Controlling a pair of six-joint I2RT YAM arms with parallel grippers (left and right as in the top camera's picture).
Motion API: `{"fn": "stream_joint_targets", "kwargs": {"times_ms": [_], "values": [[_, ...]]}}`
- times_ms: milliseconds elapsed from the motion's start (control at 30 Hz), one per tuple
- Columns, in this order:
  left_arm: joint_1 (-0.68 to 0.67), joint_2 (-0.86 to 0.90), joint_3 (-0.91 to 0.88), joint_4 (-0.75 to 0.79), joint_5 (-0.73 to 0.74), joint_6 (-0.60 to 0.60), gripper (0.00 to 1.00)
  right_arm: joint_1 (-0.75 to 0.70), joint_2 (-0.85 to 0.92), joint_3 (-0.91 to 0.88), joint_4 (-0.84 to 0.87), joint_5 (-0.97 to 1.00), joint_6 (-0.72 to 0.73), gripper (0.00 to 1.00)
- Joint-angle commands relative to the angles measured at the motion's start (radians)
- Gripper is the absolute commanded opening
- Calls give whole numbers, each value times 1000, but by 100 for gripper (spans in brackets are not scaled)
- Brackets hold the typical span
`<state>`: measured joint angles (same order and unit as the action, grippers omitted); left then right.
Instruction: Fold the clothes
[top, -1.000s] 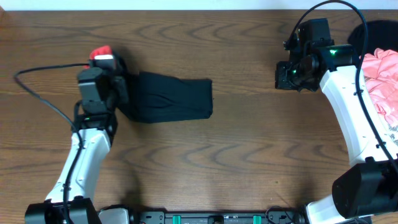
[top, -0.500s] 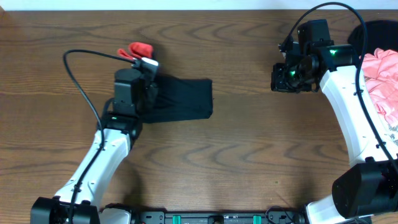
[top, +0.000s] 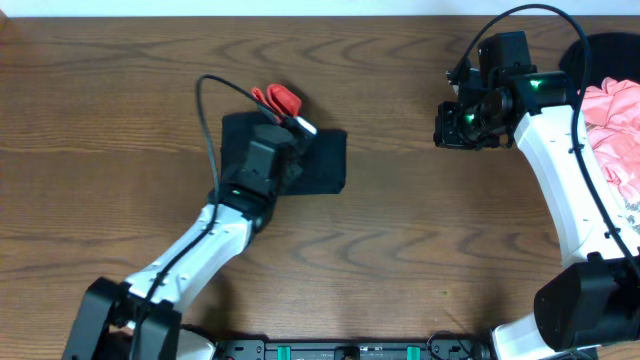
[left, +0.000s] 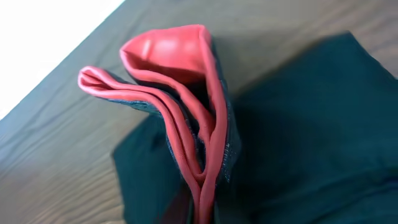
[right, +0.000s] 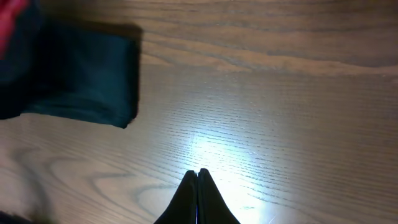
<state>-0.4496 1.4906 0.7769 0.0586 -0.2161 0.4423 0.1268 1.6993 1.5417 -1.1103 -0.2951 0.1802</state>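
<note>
left gripper: i see it clamped on the coral-red waistband of the leggings, band held up off the cloth | right gripper: fingers pressed together, empty, over bare table | leggings: black folded bundle lying left of table centre, well apart from right gripper

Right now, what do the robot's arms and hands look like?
Both arms have white shells and black joints. The left arm trails a looping black cable; the right arm shows a green light. The right hand is slim, black and tapered.
</note>
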Motion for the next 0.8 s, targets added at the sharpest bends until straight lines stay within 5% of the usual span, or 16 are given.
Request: {"fn": "stream_joint_targets", "kwargs": {"times_ms": [0, 367, 767], "values": [[-32, 19, 26, 10, -72, 9, 6, 5, -20, 2, -1, -29, 19, 1], [-34, 16, 82, 28, -100, -7, 6, 45, 8, -20, 18, 29, 25, 1], [-34, 11, 153, -13, -123, -17, 6, 141, 188, -143, 231, -25, 25, 1]]}}
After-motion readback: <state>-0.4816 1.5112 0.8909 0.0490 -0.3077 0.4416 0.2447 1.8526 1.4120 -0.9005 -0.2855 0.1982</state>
